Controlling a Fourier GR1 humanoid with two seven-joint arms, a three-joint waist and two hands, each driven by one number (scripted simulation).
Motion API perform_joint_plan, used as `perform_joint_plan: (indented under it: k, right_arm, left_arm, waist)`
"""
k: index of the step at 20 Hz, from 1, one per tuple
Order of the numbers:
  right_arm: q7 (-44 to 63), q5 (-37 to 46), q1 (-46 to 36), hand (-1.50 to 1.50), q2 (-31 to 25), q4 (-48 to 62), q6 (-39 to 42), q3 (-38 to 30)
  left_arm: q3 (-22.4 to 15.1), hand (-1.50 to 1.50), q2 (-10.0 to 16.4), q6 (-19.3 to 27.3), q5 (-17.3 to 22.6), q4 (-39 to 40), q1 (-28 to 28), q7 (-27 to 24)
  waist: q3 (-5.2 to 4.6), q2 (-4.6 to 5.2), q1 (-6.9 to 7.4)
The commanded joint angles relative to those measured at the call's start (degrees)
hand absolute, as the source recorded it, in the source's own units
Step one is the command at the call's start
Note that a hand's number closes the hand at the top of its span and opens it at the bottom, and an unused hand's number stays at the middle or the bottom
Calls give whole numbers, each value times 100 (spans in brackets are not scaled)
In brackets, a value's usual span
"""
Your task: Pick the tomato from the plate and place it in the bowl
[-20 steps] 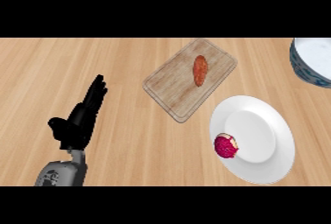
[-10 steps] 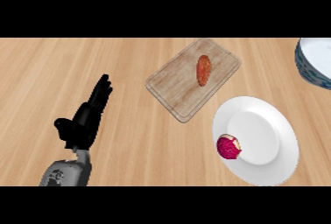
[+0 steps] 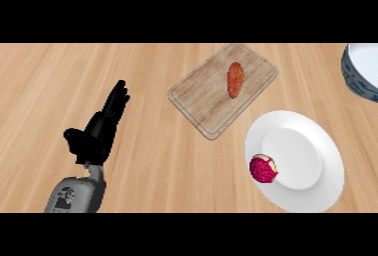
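A magenta tomato [image 3: 263, 169] lies on the left part of a white plate [image 3: 310, 150] at the lower right. Part of a blue-rimmed bowl [image 3: 359, 75] shows at the upper right edge, cut off by the frame. My left hand [image 3: 97, 133] rests open at the lower left, fingers straight and pointing up and to the right, far from the plate. My right hand does not show.
A wooden cutting board [image 3: 214, 95] sits tilted between the left hand and the bowl, with an orange-red sausage-shaped item [image 3: 235, 79] on it. Bare wooden counter lies around the hand.
The whole scene has slid a little to the right and down in the view. The left hand keeps its open pose.
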Motion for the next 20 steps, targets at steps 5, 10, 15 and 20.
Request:
perform_joint_plan:
  k: [5,10,15,20]
  right_arm:
    - [-990,-517,364,-150,-26,653,1008,-471]
    - [-1595,-1025,152,-150,-194,484,1126,-980]
    - [-1975,-1498,233,-150,-276,434,857,-1480]
    - [-1522,-1822,81,-150,-726,631,1369,-1801]
  left_arm:
    - [36,0,79,-116,67,-61,78,-50]
    - [-21,0,-7,-43,14,-7,87,14]
    - [-31,0,-41,42,-38,-103,135,7]
    - [-42,0,3,-32,26,-321,152,225]
  waist:
    - [12,1,21]
    - [16,9,38]
    - [9,-20,-13]
    - [4,-40,-21]
